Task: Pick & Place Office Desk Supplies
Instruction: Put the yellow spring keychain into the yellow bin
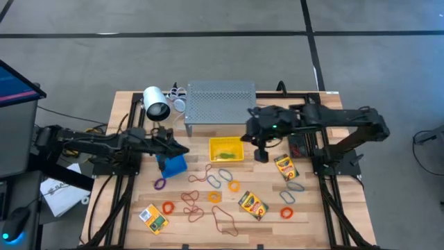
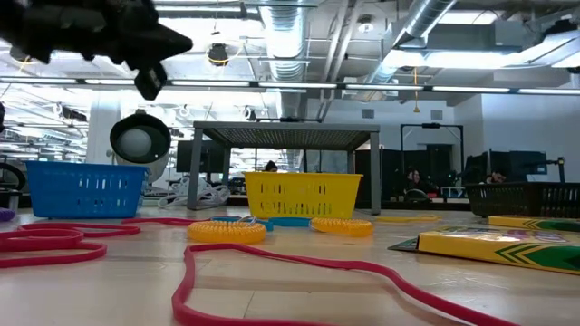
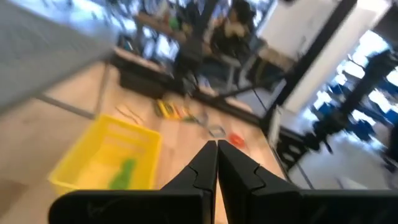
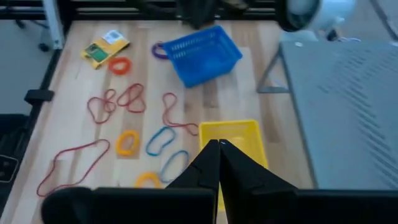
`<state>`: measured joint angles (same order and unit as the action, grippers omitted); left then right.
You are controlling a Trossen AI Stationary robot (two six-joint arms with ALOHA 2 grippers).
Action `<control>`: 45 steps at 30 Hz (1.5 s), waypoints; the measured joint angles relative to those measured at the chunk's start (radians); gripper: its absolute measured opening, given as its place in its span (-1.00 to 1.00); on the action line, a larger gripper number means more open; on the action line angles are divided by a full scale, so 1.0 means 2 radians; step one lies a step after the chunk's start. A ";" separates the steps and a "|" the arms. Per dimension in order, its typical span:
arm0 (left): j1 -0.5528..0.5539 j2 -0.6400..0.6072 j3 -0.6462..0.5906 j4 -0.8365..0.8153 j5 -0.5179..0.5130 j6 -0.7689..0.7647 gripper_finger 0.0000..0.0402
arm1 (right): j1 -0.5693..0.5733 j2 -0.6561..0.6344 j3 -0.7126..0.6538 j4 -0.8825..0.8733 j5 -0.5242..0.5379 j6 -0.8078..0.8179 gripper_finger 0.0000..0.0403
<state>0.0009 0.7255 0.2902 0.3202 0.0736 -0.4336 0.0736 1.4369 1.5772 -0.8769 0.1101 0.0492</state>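
While both arms hang mid-frame, the right gripper sits just right of the yellow bin, jaws pressed together on nothing I can see; the left gripper by the blue bin is pinched closed too, empty. Rubber bands and crayon boxes lie scattered across the lower-middle table. Biggest risk: thin loops slipping from closed fingers, or snagging neighbours.

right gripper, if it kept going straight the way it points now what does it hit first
Probably the yellow bin: the shut right gripper aims over its near edge in the right wrist view. Depth is unclear, so it could pass above the rim toward the table.
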 joint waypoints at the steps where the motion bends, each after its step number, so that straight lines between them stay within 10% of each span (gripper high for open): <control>1: -0.001 0.015 0.011 -0.002 0.016 -0.006 -0.96 | 0.005 -0.004 0.000 -0.008 0.015 0.005 -0.99; 10: -0.046 0.159 0.099 -0.040 0.058 0.011 -0.96 | 0.029 -0.036 -0.053 -0.069 0.102 0.065 -1.00; 27: -0.043 0.207 0.141 -0.074 0.029 0.013 -0.96 | 0.013 -0.405 -0.381 0.242 0.021 0.159 -1.00; 45: -0.070 0.340 0.200 -0.094 0.085 0.007 -0.78 | 0.014 -0.430 -0.439 0.261 0.029 0.140 -1.00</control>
<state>-0.1387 1.4060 0.6900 0.1329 0.2428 -0.4198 0.1024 0.5770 0.6984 -0.3544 0.1675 0.3289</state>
